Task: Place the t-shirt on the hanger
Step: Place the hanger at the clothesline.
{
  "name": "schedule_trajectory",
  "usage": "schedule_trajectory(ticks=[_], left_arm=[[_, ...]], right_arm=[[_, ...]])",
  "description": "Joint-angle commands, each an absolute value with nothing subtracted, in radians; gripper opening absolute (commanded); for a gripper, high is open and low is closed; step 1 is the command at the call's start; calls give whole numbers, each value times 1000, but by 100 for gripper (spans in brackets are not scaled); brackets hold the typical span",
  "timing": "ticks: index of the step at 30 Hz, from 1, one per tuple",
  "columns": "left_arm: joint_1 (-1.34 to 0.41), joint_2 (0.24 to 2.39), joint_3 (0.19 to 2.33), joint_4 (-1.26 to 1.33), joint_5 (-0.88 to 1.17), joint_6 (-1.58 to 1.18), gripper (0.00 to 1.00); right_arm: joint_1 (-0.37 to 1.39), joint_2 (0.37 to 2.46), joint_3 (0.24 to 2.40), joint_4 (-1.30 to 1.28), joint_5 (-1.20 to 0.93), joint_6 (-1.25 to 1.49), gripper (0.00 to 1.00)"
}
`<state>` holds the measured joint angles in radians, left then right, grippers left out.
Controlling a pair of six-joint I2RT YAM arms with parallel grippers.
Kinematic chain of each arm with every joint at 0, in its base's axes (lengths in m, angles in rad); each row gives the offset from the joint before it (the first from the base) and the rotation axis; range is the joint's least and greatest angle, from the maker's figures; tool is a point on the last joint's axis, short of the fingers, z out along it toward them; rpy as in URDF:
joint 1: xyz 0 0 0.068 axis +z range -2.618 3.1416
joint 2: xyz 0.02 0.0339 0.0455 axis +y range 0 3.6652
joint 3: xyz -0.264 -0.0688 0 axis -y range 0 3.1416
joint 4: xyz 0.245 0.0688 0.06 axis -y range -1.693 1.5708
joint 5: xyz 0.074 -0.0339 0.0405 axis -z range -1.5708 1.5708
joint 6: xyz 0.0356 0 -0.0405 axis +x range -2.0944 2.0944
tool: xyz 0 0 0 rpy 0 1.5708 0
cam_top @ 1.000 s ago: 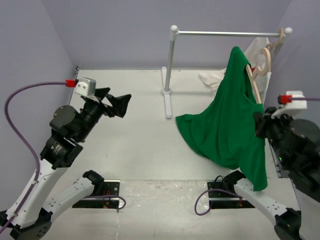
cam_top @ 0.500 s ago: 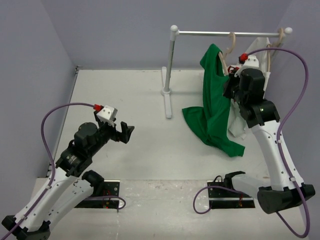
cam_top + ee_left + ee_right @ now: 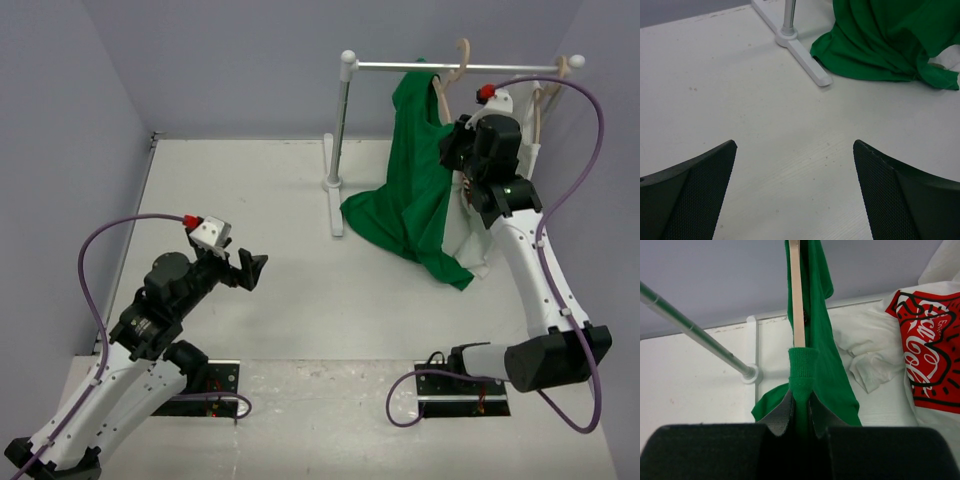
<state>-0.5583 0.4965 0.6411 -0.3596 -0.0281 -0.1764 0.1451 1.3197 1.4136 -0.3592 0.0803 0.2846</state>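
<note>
Right wrist view hides most of the right gripper (image 3: 800, 401): its body is a black blur across the bottom, and only the grey pads (image 3: 781, 415) show, pinched together on the ribbed collar band of the t-shirt (image 3: 826, 375). Whether the wood lies inside that pinch cannot be told. The hanger (image 3: 796, 295), a flat pale wooden slat, rises out of the collar and is cut off at the top edge. Green cloth drapes on both sides of it.

At the right edge a white shirt (image 3: 875, 360) carries a red panel (image 3: 930, 355) with white Coca-Cola script, turned sideways and partly cut off; the smaller line beside it is too small to read.

A thin metal post (image 3: 695, 325) runs down to its foot. From above, the hanger's thick curved hook crosses the rail; contact is unclear. The t-shirt hangs below, its soft folds pooled on the table (image 3: 740, 100) beside the rack's white foot (image 3: 805, 57).

The left gripper (image 3: 794, 145) hovers over bare table, well apart from the cloth. Its fingers are spread wide on nothing, and their pads are black and mesh-textured.
</note>
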Motion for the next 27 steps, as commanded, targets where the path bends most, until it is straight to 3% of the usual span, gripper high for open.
schedule_trajectory(ticks=[1, 9, 12, 14, 17, 18, 19, 27], left_arm=[[-557, 494, 627, -313, -9, -182, 100], [-558, 496, 624, -323, -62, -186, 100], [-553, 543, 637, -372, -220, -209, 100], [-537, 575, 658, -396, -285, -230, 100], [-472, 594, 670, -407, -333, -263, 100], [-445, 598, 671, -408, -346, -274, 100], [-414, 600, 673, -408, -364, -288, 100], [-242, 594, 681, -403, -414, -364, 100]], right_arm=[[133, 1392, 1476, -207, 65, 311, 0], [144, 1384, 1308, -92, 81, 319, 0], [146, 1343, 1198, -24, 81, 330, 1], [146, 1339, 1182, -25, 84, 337, 22], [146, 1340, 1218, -85, 66, 341, 75], [146, 1334, 1232, -113, 65, 343, 89], [146, 1321, 1242, -145, 70, 348, 95], [146, 1005, 1219, -371, 103, 342, 99]])
